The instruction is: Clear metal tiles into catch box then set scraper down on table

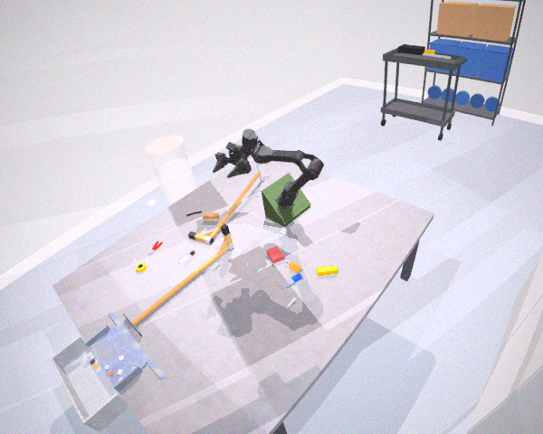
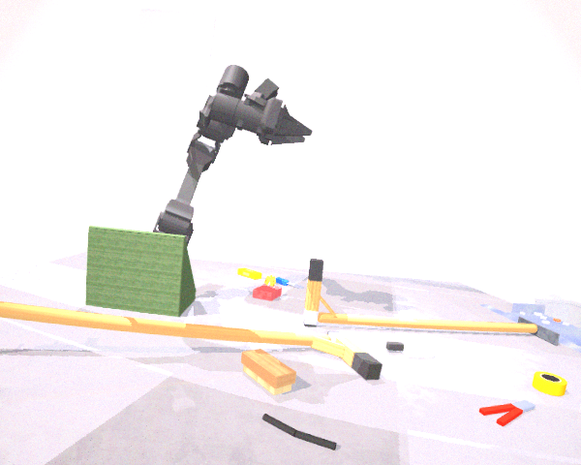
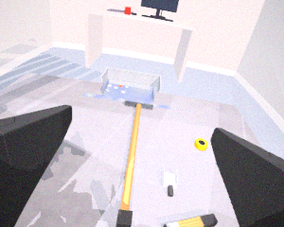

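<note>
My gripper [image 1: 222, 173] [image 2: 307, 136] [image 3: 145, 124] is open and empty, high above the table. The long scraper [image 1: 180, 285] [image 2: 431, 324] [image 3: 133, 151] lies on the table with its black-tipped grip standing up at the near end. Its dark blade [image 1: 132, 325] [image 3: 139, 104] is at the near edge of the bluish steel plate [image 1: 130, 349]. Several small tiles show on the plate, among them a white tile [image 1: 121, 357] and an orange tile [image 1: 110, 372] [image 3: 121, 86]. The grey catch box [image 1: 104, 413] [image 3: 133, 77] adjoins the plate's far end; its contents are unclear.
A second long-handled tool [image 1: 236, 202] [image 2: 131, 325] lies beside the green block [image 1: 274, 202] [image 2: 136, 270]. Around are a wooden brush [image 1: 211, 216] [image 2: 268, 370], yellow tape [image 1: 140, 267] [image 2: 549, 384] [image 3: 202, 145], red-handled pliers [image 1: 157, 245] [image 2: 508, 413], and a red block [image 1: 275, 254] [image 2: 266, 293].
</note>
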{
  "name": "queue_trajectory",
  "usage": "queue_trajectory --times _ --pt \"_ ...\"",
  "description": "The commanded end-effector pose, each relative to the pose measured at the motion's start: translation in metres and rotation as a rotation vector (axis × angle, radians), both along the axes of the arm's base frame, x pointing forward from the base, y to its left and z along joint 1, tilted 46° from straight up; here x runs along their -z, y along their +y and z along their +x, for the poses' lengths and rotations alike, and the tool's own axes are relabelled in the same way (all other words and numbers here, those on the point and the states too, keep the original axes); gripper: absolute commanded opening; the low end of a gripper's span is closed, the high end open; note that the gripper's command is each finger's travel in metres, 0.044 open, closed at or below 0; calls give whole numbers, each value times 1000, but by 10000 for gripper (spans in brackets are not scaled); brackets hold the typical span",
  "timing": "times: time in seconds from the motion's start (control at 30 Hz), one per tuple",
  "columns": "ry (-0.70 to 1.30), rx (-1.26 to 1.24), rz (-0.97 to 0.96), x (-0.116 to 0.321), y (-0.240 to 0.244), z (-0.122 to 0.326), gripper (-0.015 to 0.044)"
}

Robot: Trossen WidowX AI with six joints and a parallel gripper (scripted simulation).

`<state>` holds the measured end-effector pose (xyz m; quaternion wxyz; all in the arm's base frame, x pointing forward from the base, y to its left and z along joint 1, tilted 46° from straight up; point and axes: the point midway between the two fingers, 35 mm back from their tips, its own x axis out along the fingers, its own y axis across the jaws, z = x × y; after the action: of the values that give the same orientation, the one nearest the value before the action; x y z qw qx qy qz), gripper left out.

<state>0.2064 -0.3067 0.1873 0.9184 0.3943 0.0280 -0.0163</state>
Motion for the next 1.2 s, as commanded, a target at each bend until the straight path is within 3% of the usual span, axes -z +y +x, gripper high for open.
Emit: queue_trajectory --times 0.0,1.17 --pt "-28 5 -19 -15 -2 -13 440" --pt "-34 8 -25 -18 -6 -15 440"
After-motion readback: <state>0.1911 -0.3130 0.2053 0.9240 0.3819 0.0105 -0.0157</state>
